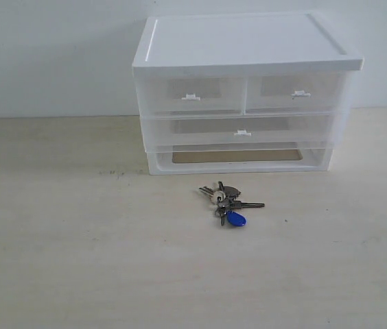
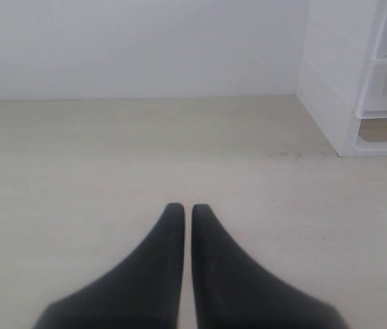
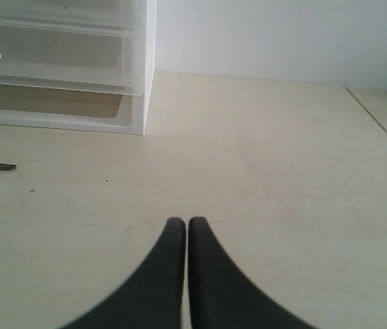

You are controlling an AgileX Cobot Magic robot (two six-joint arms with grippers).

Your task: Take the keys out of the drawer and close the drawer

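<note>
Tools are hovering nearest, over the table [image 1: 77, 260]: the left tool [image 2: 182, 207] and the right tool [image 3: 181, 221] are each showing fingers pressed together, gripping nothing. Farther out, the keys [image 1: 224, 201] are lying on the table, just in front of the cabinet [image 1: 248, 41]. Beyond them, the drawer [image 1: 296, 94] is looking fully pushed in, so both steps are appearing done.

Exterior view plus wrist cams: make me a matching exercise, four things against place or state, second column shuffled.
1 keys
2 right small drawer
3 wide drawer
4 left tool

A closed, top row
B tips together, empty
C on the table, in front of the cabinet
D middle row, under the pair

Pairs: 1-C, 2-A, 3-D, 4-B
</note>
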